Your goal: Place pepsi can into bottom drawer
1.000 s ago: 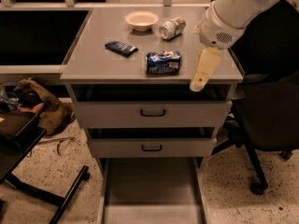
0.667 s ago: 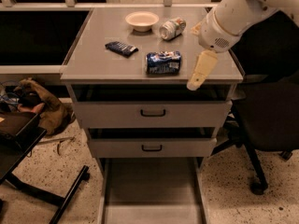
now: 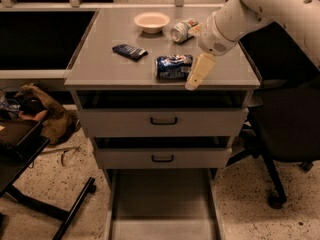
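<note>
Camera view: one pepsi can, one hand just beside it, open and empty.

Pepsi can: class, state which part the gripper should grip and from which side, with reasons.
Grip the pepsi can across its mid-body, probably coming from above. It lies on its side on the cabinet top, ends facing left and right, so its curved sides face front and back. The gripper hangs just right of its right end.
</note>
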